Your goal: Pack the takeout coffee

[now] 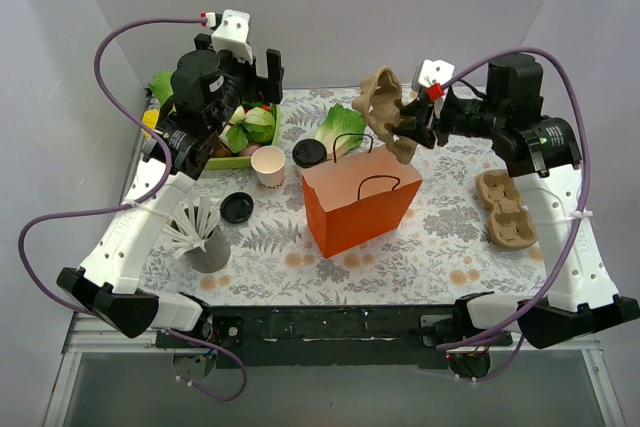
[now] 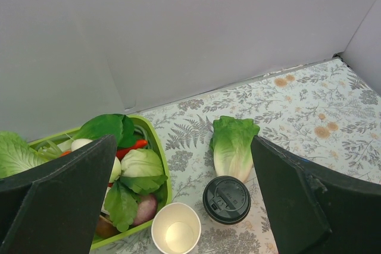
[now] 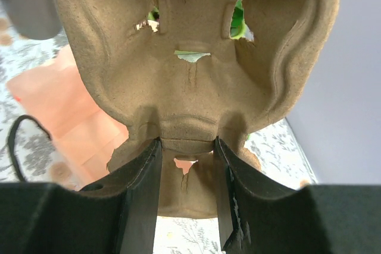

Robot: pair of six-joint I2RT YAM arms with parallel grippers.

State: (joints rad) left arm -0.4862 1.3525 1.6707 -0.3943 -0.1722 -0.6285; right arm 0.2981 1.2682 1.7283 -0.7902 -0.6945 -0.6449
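Where the desk [image 1: 450, 247] comes closest to the arms, a grey pot [image 1: 208, 245] full of white sticks stands on the left. A little farther back lies a loose black lid [image 1: 236, 207]. The big orange bag [image 1: 360, 205] stands in the middle. A brown cup holder [image 1: 508, 209] lies flat over on the right. Behind the bag's left corner sits a white cup with no lid [image 1: 268, 165]. The takeout coffee [image 1: 309, 153] stands just beside it, outside the bag, with its black lid on. Behind the coffee lies a piece of lettuce [image 1: 340, 127], almost touching it. A green tray [image 1: 258, 154] of vegetables sits to the left. The left pincer [image 2: 183, 147] hangs up high over the tray, the coffee and the bare cup. Its two fingers are spread wide with nothing in them. The right pincer [image 3: 187, 147] is pinching a second brown cup holder [image 3: 196, 57] by the ridge in its middle. It holds it up on end in the air near the far side of the bag.
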